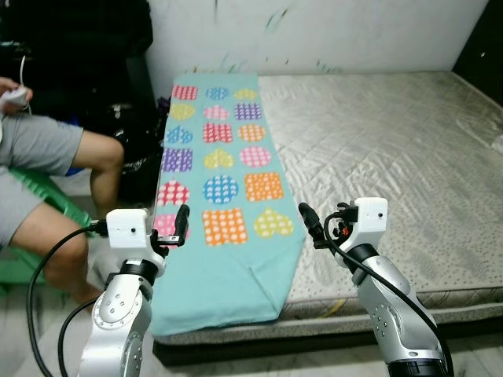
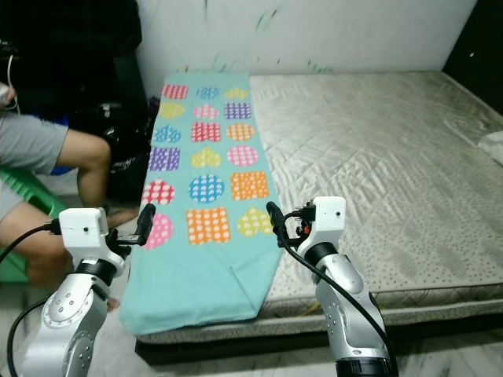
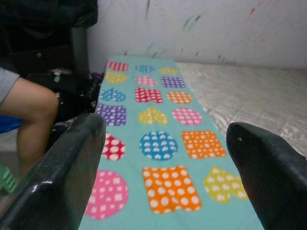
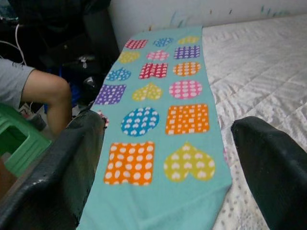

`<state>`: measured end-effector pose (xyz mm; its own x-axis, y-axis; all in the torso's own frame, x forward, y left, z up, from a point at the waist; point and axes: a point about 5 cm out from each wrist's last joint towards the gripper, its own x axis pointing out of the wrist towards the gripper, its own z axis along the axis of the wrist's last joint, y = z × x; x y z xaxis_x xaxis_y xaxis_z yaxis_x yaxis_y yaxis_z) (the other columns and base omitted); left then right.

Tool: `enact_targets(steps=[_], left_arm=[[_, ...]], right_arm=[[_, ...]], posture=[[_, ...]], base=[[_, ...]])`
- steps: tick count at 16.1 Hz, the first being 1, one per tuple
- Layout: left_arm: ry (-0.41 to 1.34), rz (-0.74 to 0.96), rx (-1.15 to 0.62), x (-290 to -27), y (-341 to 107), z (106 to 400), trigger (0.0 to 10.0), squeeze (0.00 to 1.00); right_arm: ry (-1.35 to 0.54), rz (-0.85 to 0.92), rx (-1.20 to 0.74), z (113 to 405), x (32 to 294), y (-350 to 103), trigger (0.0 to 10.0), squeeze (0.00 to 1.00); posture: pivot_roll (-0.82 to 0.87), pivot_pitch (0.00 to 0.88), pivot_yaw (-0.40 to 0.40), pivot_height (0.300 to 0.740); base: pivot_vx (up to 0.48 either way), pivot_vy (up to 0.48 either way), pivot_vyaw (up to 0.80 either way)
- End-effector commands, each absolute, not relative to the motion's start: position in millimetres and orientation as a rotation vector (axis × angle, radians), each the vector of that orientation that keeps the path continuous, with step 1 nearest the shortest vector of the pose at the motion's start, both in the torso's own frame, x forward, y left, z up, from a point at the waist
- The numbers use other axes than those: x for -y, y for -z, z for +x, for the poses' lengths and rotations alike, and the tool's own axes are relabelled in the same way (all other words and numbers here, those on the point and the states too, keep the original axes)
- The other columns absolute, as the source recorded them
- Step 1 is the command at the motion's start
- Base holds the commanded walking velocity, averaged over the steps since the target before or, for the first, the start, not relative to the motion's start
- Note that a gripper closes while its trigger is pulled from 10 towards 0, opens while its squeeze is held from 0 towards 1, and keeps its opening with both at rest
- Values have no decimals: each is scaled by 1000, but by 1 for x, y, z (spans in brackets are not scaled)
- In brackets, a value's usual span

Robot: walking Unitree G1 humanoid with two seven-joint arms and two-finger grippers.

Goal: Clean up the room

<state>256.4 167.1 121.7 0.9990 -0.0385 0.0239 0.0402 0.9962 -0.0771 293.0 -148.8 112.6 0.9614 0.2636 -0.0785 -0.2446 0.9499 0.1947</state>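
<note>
A teal blanket [image 1: 223, 259] printed with dotted hearts, circles and squares lies folded in a long strip along the left side of a bare grey mattress [image 1: 393, 141]; its near end hangs over the mattress edge. My left gripper [image 1: 179, 226] hovers open at the blanket's near left edge, with nothing between its fingers. My right gripper [image 1: 313, 224] hovers open just past the blanket's near right edge, above the mattress, also holding nothing. Both wrist views look up along the blanket [image 3: 158, 143] toward the wall.
A person [image 1: 47, 149] sits on a green stool [image 1: 55, 200] close to my left arm, knees toward the bed. Dark bags and clutter [image 1: 141, 153] fill the gap between person and bed. A white wall [image 1: 314, 31] backs the mattress. A white item [image 2: 493, 145] lies at the mattress's right edge.
</note>
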Motion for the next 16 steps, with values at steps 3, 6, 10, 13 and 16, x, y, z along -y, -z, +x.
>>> enact_targets(steps=[3, 6, 10, 13, 16], left_arm=[[6, -62, 10, -173, -121, 252, 10000, 0], [-31, -52, 25, -177, -123, 253, 10000, 0], [-80, -69, 20, -183, -123, 254, 10000, 0], [-112, -63, 28, -190, -125, 255, 10000, 0], [-125, -65, 35, -192, -127, 255, 10000, 0]], right_arm=[[-273, 184, -118, 288, 147, -111, 10000, 0], [-284, 177, -121, 286, 146, -111, 10000, 0], [-290, 158, -114, 289, 148, -113, 10000, 0], [-306, 140, -106, 293, 148, -115, 10000, 0], [-326, 134, -103, 295, 145, -116, 10000, 0]], posture=[[-18, 94, -9, 626], [-23, 93, -11, 586], [-26, 87, -18, 572], [-25, 81, -20, 572], [-23, 77, -22, 564]], base=[[0, 0, 0], [0, 0, 0], [0, 0, 0], [0, 0, 0], [0, 0, 0]])
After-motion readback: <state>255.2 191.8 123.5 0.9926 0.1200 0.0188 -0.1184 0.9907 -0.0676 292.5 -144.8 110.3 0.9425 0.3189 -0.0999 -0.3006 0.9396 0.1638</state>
